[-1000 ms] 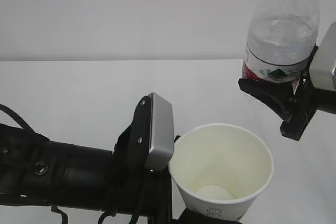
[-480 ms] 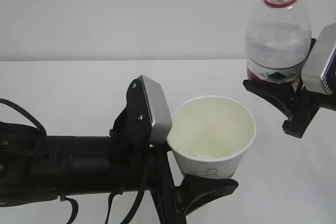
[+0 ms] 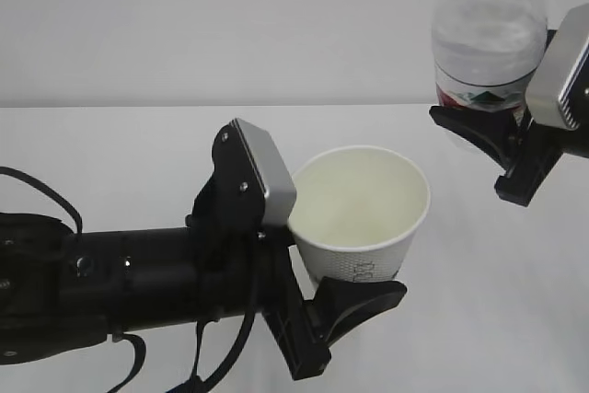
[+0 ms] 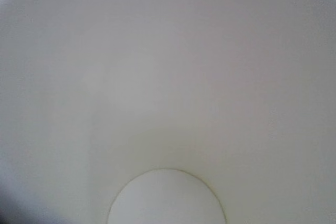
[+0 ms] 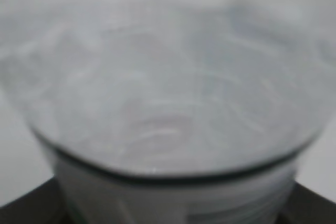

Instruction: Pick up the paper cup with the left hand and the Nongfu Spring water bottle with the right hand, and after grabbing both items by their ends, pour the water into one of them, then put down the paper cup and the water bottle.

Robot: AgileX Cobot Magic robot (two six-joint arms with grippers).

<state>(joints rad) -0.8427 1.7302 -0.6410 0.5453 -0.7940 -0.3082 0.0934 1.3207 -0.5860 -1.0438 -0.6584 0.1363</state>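
The black left pincer (image 3: 345,306) grips a white tapered paper cup (image 3: 359,213) at lower centre. At upper right, the black right pincer (image 3: 488,135) clasps a clear ribbed plastic bottle (image 3: 486,34), upright.

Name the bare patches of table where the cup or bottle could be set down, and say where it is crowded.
Free: the white table behind the left hand, up to the back wall, and the strip between the paper cup and the right hand. Crowded: the front left, filled by the left arm, and the far right, where the right hand holds the Nongfu Spring water bottle.

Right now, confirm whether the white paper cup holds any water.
No, the white paper cup shows a dry, bare bottom in the left wrist view.
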